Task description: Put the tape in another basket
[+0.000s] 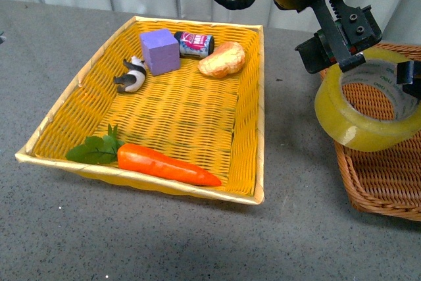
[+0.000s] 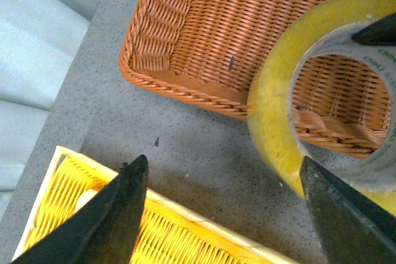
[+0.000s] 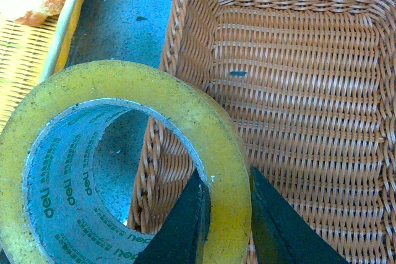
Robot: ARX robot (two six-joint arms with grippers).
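Right gripper (image 3: 226, 177) pinches the wall of the tape (image 3: 124, 85). One black finger sits inside the ring against the white core with green print, and the other presses the yellowish outside. Left gripper (image 2: 221, 162) stands wide apart and holds nothing. In its own wrist view one finger lies just beside the roll's outer face; whether it touches I cannot tell. In the front view this arm reaches in from the top centre, with its gripper (image 1: 332, 47) at the roll's upper left edge.

Grey speckled table (image 1: 296, 241) fills most of the front view. The yellow tray (image 1: 184, 110) lies across the left and centre. The brown basket (image 1: 378, 185) sits at the right edge, near the tray, with a strip of table between them. The tape (image 1: 355, 126) is held tilted over the basket's left rim, partly above the weave and partly above that strip.

Inside the tray, an orange carrot (image 1: 164, 162) with green leaves lies along the lower rim. A bread roll (image 1: 222, 58) sits at the upper right and a purple cube (image 1: 160, 51) at the upper middle. A small can (image 1: 194, 44) lies on its side between them, and a black-and-white panda figure (image 1: 133, 75) lies just left of the cube.
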